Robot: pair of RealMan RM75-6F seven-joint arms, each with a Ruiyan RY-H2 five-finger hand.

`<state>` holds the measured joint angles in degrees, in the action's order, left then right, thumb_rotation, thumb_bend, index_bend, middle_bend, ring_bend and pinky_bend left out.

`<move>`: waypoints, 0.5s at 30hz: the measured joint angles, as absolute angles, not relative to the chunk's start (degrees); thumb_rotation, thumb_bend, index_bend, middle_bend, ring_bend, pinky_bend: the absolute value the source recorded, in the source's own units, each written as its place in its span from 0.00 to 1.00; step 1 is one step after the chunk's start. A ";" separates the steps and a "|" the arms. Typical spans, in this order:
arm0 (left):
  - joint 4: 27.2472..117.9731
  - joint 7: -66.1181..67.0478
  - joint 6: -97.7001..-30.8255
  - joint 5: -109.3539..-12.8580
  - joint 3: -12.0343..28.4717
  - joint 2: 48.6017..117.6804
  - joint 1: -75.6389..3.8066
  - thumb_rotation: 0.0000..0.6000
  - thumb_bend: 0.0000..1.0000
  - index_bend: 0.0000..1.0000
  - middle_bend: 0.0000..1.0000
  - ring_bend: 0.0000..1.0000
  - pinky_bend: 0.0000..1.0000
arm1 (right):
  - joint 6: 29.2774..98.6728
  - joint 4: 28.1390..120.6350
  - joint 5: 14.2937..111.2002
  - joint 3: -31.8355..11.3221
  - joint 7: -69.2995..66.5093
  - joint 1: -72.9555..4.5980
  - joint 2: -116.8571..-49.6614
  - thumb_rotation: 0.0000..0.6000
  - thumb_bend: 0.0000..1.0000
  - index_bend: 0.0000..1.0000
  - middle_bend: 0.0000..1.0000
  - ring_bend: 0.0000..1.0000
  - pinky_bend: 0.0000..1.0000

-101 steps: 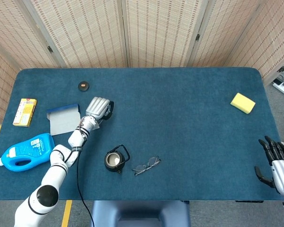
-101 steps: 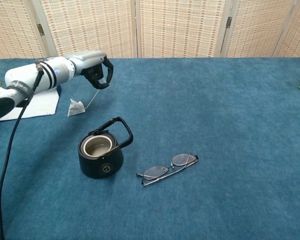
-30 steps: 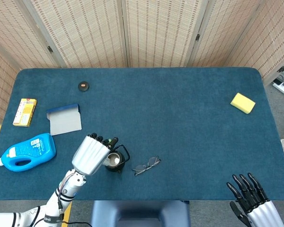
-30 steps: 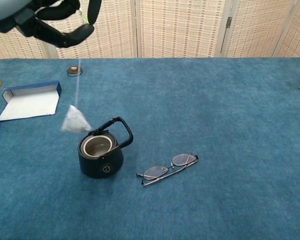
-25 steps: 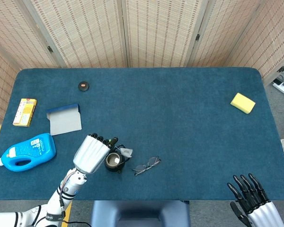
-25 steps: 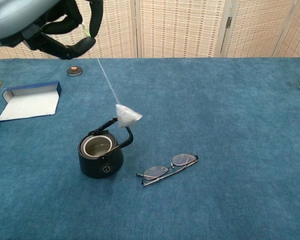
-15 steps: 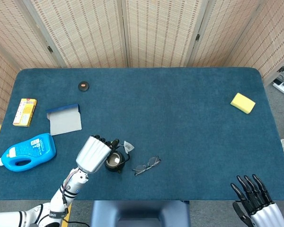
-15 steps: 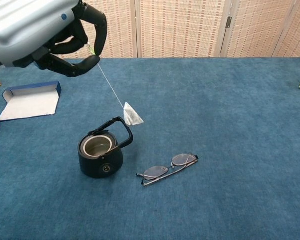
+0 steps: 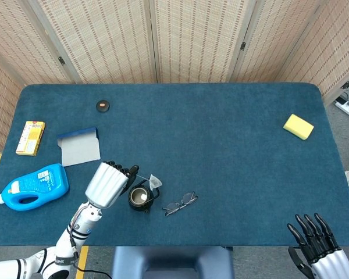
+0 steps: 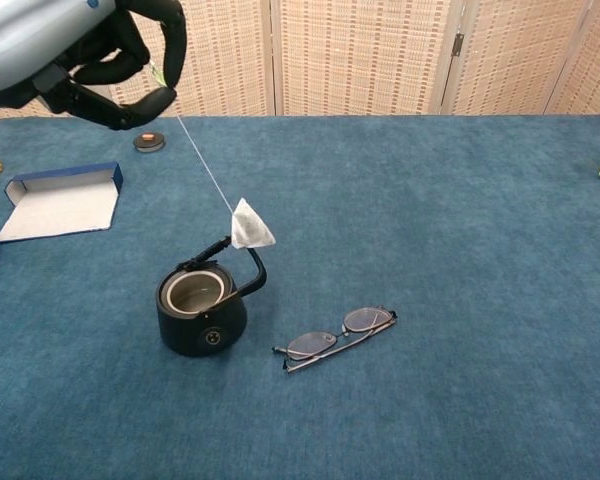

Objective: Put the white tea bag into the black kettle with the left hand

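Note:
The black kettle (image 10: pixel 202 305) stands open-topped on the blue table, also seen from above as the kettle (image 9: pixel 141 197). My left hand (image 10: pixel 75 55) hovers high to its upper left and pinches the string of the white tea bag (image 10: pixel 249 225). The bag dangles in the air on a slanted string, just above the kettle's handle and to the right of its mouth. From above, the left hand (image 9: pixel 109 183) is left of the kettle and the tea bag (image 9: pixel 155 181) shows beside it. My right hand (image 9: pixel 320 253) is open at the table's near right edge.
Folded glasses (image 10: pixel 337 336) lie right of the kettle. A blue-edged white box (image 10: pixel 60 200), a small round lid (image 10: pixel 148 141), a blue detergent bottle (image 9: pixel 35 186) and a yellow packet (image 9: pixel 31 137) sit on the left. A yellow sponge (image 9: pixel 298 126) is far right.
The left hand has lifted the tea bag off the table and carried it over to the kettle. The bag swung from the kettle's left to its right. The right hand rose a little.

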<state>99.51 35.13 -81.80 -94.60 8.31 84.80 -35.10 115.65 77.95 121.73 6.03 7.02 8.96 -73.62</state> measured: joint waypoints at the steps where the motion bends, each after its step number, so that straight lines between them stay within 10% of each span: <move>1: 99.60 34.98 -81.92 -94.69 8.30 84.55 -34.89 1.00 0.53 0.68 1.00 1.00 1.00 | 115.61 78.01 121.70 6.01 7.04 8.95 -73.62 1.00 0.44 0.00 0.00 0.00 0.00; 15: 96.17 32.63 -82.15 -96.45 6.27 85.54 -32.68 1.00 0.53 0.69 1.00 1.00 1.00 | 115.84 78.05 121.90 5.80 7.47 9.21 -73.85 1.00 0.44 0.00 0.00 0.00 0.00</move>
<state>96.17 32.63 -82.15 -96.45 6.27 85.54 -32.68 115.84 78.05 121.90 5.80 7.47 9.21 -73.85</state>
